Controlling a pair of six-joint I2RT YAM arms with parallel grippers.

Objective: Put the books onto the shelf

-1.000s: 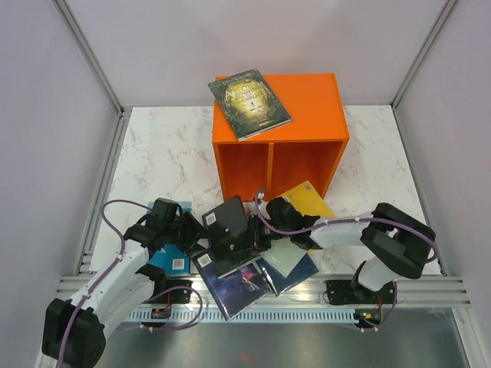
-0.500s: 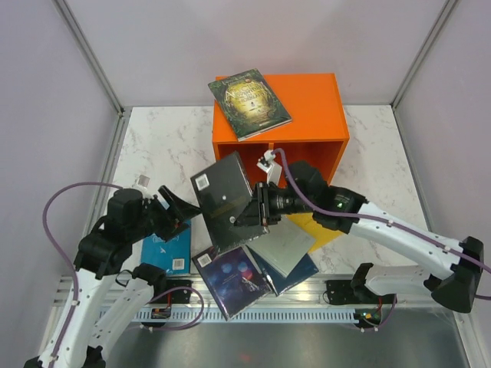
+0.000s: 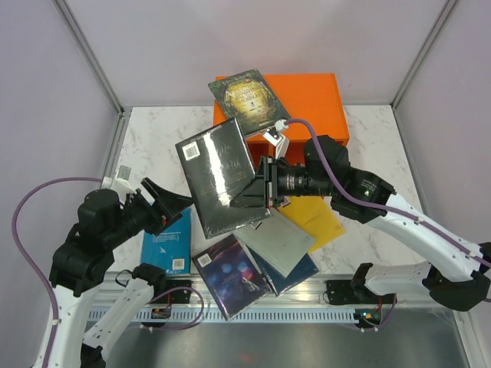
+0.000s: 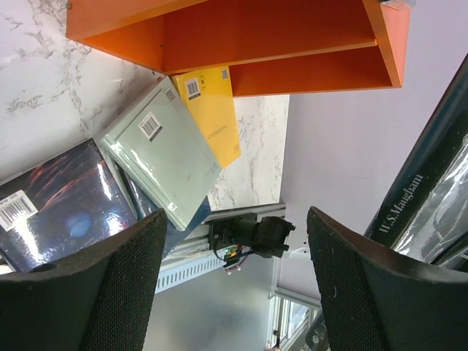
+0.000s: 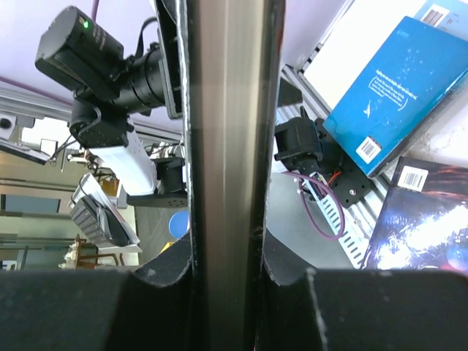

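My right gripper [image 3: 261,196] is shut on a dark glossy book [image 3: 219,172], holding it in the air, tilted, in front of the orange shelf [image 3: 314,100]. In the right wrist view the book's edge [image 5: 227,131] stands clamped between both pads. My left gripper [image 3: 166,204] is open and holds nothing, just left of that book; its spine [image 4: 431,183] shows at the right of the left wrist view. A dark green book [image 3: 249,103] lies on the shelf's top. On the table lie a blue book [image 3: 170,241], a space-patterned book [image 3: 234,276], a pale grey-green book [image 3: 276,241] and a yellow book [image 3: 316,218].
The shelf's two cubbies [image 4: 278,36] open toward the arms, with the yellow book [image 4: 212,110] lying at their mouth. The loose books overlap in a pile near the front rail [image 3: 307,310]. Walls close off the left, right and back of the marble table [image 3: 161,146].
The right arm has lifted the dark book up off the pile toward the shelf. The left gripper let go of it, opened wide and drew back to the left.
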